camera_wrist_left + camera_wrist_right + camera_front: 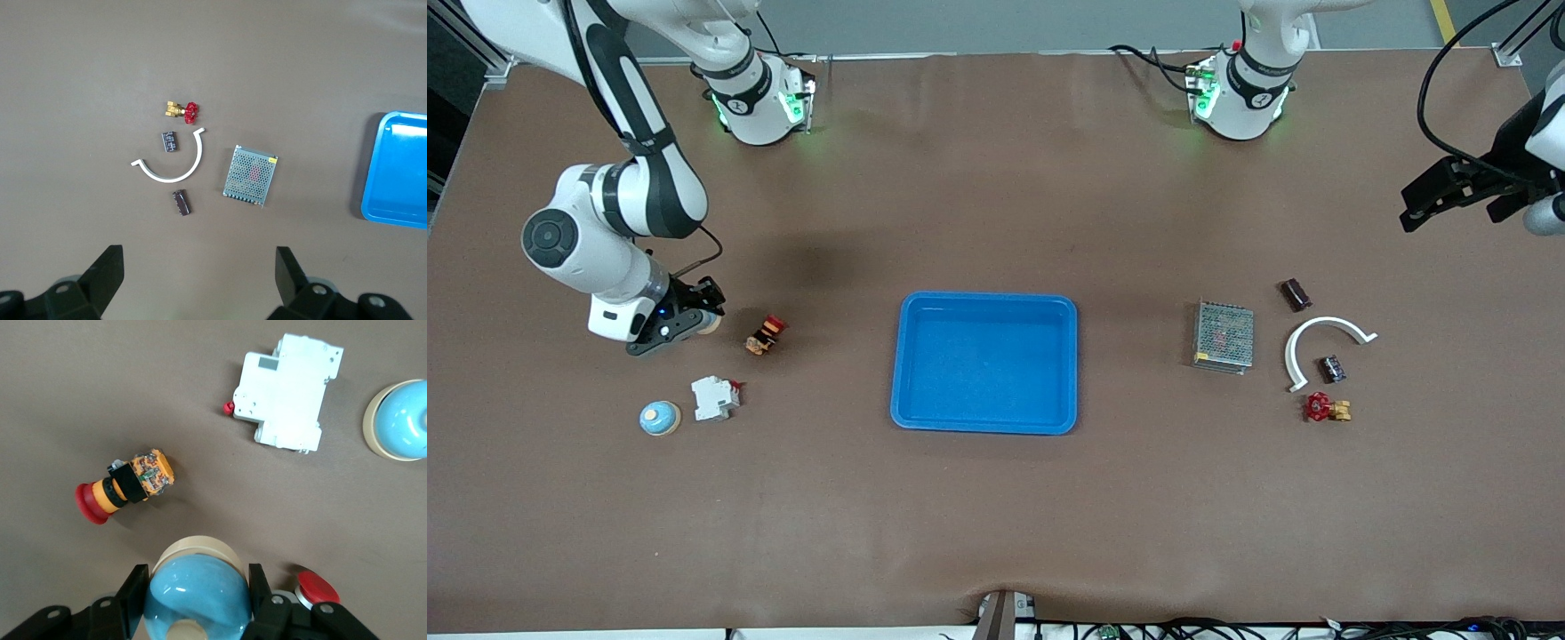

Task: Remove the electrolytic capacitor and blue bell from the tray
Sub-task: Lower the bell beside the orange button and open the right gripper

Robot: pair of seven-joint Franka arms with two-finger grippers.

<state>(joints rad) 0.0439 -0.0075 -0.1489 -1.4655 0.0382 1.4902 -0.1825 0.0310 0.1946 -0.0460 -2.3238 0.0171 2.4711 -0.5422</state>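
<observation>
My right gripper [685, 322] is low over the right arm's end of the table, shut on a blue bell with a beige base [197, 587]. A second blue bell [660, 418] sits on the table nearer to the front camera; it also shows in the right wrist view [400, 420]. Two dark capacitors [1296, 294] [1333, 368] lie at the left arm's end, and both show in the left wrist view [182, 202] [171, 142]. My left gripper [1427, 200] hangs open and empty, high over that end [198, 257].
A blue tray [987, 298] sits mid-table. An orange push button [765, 334] and a white circuit breaker [714, 397] lie near the right gripper. A metal mesh box [1224, 336], a white curved piece [1325, 322] and a red valve [1325, 408] lie by the capacitors.
</observation>
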